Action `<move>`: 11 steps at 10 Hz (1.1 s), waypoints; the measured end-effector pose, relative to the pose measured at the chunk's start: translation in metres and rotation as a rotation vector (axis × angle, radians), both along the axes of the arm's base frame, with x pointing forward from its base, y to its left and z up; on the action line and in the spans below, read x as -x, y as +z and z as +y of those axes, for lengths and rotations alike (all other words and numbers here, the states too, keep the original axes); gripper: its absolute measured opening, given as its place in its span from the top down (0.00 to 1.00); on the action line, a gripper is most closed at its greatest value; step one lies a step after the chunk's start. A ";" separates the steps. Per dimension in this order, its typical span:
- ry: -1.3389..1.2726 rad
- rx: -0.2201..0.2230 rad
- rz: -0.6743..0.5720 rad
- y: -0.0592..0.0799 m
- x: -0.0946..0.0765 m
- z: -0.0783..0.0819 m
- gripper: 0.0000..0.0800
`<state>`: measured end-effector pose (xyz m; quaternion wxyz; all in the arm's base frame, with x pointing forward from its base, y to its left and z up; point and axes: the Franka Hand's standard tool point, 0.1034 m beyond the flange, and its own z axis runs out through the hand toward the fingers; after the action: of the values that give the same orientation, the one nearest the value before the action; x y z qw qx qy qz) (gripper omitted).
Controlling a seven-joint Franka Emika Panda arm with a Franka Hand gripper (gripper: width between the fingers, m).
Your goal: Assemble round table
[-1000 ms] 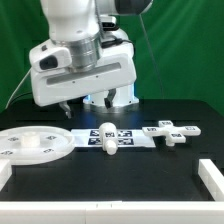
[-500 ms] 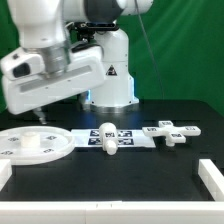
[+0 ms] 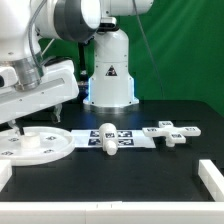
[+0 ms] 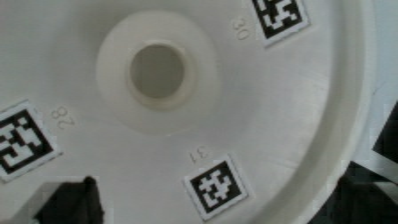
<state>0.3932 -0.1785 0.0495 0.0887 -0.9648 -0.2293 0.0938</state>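
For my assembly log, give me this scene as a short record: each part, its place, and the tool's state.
disc: flat on table, exterior view's left, hole up
leg: on its side on the marker board, apart from disc
foot: on table, exterior view's right of marker board
tool: open, over the disc, holding nothing

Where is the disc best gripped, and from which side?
Probably by its central hub, coming straight down from above, with one jaw on each side of the hub. The disc lies flat and looks too wide to span, while the raised hub is narrow enough to pinch.
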 end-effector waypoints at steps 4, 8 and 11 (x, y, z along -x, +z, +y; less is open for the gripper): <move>0.087 0.042 -0.049 -0.028 0.024 -0.031 0.19; 0.092 0.051 -0.048 -0.038 0.028 -0.033 0.19; 0.090 0.052 -0.050 -0.037 0.027 -0.034 0.48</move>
<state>0.3661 -0.2128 0.0124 0.0535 -0.9575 -0.2721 0.0794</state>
